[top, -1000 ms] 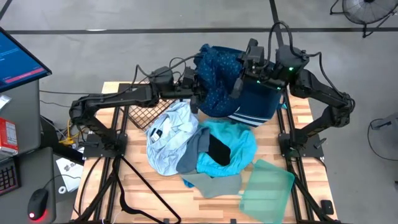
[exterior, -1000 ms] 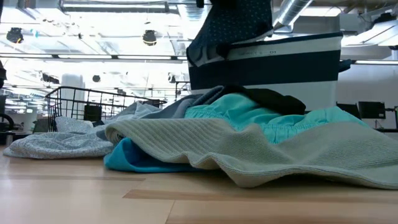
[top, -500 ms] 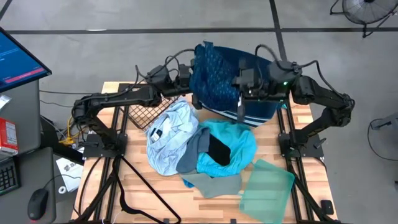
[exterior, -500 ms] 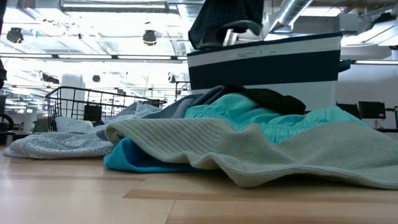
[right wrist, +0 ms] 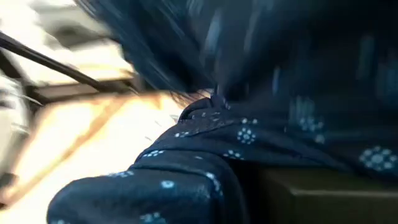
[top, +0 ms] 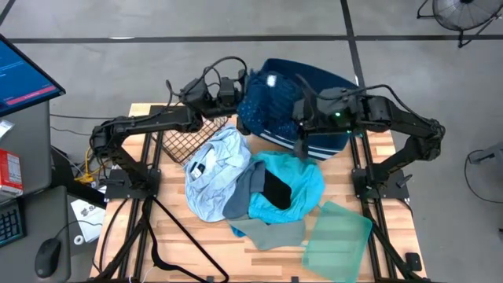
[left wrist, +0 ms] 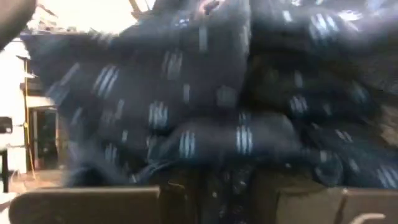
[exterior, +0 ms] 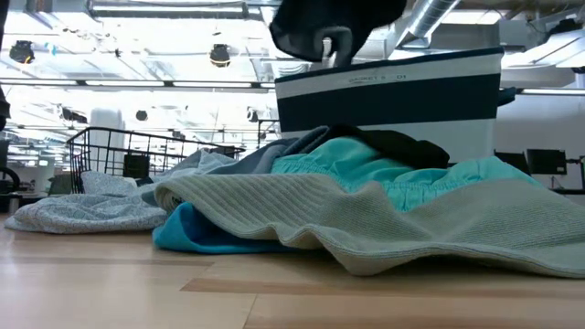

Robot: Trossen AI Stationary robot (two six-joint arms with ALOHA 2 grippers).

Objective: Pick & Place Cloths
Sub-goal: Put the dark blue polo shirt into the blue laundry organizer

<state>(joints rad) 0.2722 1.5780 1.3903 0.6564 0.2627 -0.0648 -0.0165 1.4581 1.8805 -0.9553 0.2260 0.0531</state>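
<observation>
Navy patterned cloth, dark blue with small pale dots and dashes, held up above the navy fabric bin at the table's far edge, bunched and hanging between both arms. Fills the left wrist view and the right wrist view, folds blurred. Shows in the low view as a dark bundle above the bin's white-trimmed rim.

Left gripper stretched forward from the left side, up against the cloth's left edge; fingers hidden by fabric, cannot tell whether clamped or loosened. Right gripper reaching in from the right, low beside the cloth's lower right edge, over the bin's front; fingers pressed together, cannot tell whether pinching fabric.

Rest of the pile on the wooden table: pale blue-white garment left of centre, bright turquoise cloth beside it with small black cloth lying on top, grey cloth at the near side. Black wire basket partly under the pale garment. Green translucent tray at the near right corner, nothing seen in it.
</observation>
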